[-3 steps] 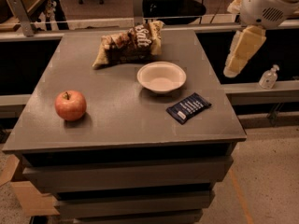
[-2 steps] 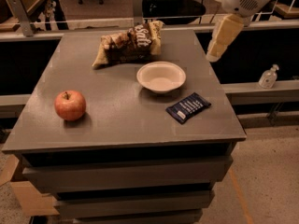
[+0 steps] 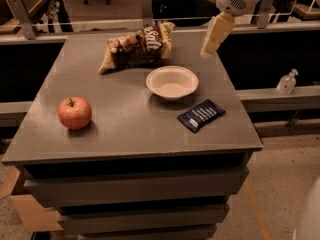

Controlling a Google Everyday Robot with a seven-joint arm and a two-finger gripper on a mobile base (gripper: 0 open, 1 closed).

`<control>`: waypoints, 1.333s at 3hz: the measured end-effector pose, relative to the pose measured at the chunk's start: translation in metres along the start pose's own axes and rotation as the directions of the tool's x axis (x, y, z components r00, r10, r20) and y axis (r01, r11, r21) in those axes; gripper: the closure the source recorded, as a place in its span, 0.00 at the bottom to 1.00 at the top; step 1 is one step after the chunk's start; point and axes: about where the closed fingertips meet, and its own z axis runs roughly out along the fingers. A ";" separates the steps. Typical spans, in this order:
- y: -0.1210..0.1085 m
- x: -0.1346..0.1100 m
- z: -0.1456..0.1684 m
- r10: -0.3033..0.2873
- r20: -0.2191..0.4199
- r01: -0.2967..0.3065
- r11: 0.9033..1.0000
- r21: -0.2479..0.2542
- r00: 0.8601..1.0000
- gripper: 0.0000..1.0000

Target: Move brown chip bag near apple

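The brown chip bag (image 3: pixel 137 48), crinkled with white "salt" lettering, lies at the far middle of the grey table (image 3: pixel 120 134). The red-orange apple (image 3: pixel 74 113) stands near the table's left front. My gripper (image 3: pixel 214 38) hangs from the white arm at the upper right, above the table's far right part, to the right of the bag and well apart from it. It holds nothing that I can see.
A white bowl (image 3: pixel 172 82) stands at the table's middle right, between bag and front edge. A flat dark-blue wrapper (image 3: pixel 201 115) lies at the right front. A small clear bottle (image 3: pixel 287 82) sits on a ledge to the right, beyond the table.
My arm and gripper have swung leftward from beyond the table's right edge to above its far right part. The bag, apple, bowl and wrapper have not moved.
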 end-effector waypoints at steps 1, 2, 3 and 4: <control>-0.003 -0.003 0.015 0.000 0.022 0.000 1.000 -0.014 1.000 0.00; -0.013 -0.015 0.049 -0.022 0.043 0.024 0.999 -0.049 0.999 0.00; -0.028 -0.031 0.086 -0.062 0.060 0.065 0.996 -0.059 0.996 0.00; -0.044 -0.046 0.116 -0.086 0.081 0.089 0.995 -0.033 0.993 0.00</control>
